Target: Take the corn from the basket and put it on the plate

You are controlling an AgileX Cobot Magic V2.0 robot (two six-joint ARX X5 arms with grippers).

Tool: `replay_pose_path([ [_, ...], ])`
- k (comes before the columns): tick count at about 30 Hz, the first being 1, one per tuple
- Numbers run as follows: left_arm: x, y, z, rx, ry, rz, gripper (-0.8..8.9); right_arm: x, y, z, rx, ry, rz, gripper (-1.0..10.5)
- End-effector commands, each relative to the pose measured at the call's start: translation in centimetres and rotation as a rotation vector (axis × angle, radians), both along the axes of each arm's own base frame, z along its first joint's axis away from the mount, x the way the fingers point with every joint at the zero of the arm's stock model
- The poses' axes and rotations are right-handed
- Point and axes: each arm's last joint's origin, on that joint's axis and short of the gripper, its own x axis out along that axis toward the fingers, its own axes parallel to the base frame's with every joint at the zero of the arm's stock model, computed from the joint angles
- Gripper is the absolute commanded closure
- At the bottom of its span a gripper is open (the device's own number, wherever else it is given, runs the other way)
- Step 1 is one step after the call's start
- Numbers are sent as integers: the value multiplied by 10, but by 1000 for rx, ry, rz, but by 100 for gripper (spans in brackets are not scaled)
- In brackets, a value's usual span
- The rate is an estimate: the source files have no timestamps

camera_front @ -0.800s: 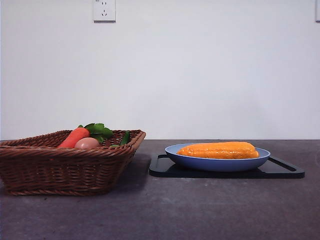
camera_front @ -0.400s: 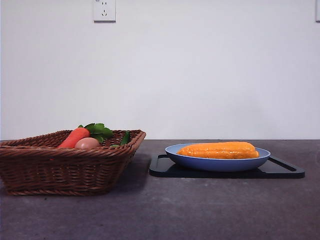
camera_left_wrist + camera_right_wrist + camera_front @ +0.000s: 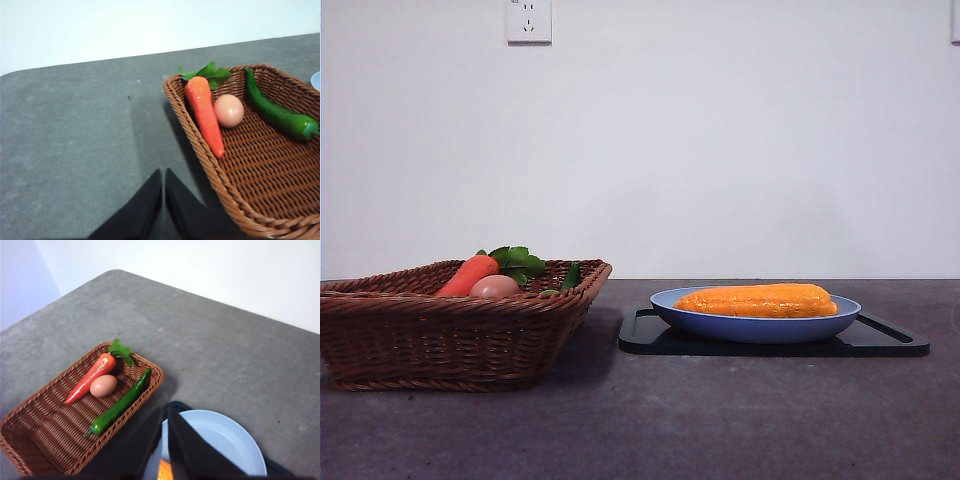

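In the front view no arm shows; the corn [image 3: 757, 300] lies lengthwise in the light-blue plate [image 3: 755, 326], which sits on a flat black tray [image 3: 650, 335], and the wicker basket [image 3: 450, 335] stands apart from the tray on the dark table [image 3: 640, 430], with a carrot [image 3: 467, 275], its green leaves [image 3: 517, 262] and an egg [image 3: 494, 286] rising above the rim. In the left wrist view the left gripper [image 3: 163, 187] has its two black jaws pressed together with nothing between them, hovering over bare table just outside the basket's braided rim [image 3: 200, 150]; inside the basket, beyond the jaws, the carrot [image 3: 204, 114] lies along the near wall, the egg [image 3: 229, 110] touches its side, and a green pepper [image 3: 277, 113] lies farther across the weave. In the right wrist view the right gripper [image 3: 164, 427] also has its jaws closed and empty, held above the plate's [image 3: 220, 440] edge, with a sliver of the orange corn [image 3: 164, 471] showing right beneath the jaws; the basket [image 3: 45, 435] with carrot [image 3: 92, 377], egg [image 3: 103, 385] and pepper [image 3: 120, 404] lies just beside the plate, off to one side of the jaws.
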Motion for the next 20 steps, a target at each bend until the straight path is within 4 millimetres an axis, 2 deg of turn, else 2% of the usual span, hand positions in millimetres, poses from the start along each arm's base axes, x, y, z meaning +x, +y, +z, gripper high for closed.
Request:
replay_pose_path([
  [1,1,0,-10,-6,30,0,806,2,1,4,0,-20,7,942],
  [15,1,0,-10,-6,30,0,806,2,0,3,-28,-37,7,942],
  [20,1,0,-10,-6,29,0,806,-6,-19,12,-73,-89,-129,942],
])
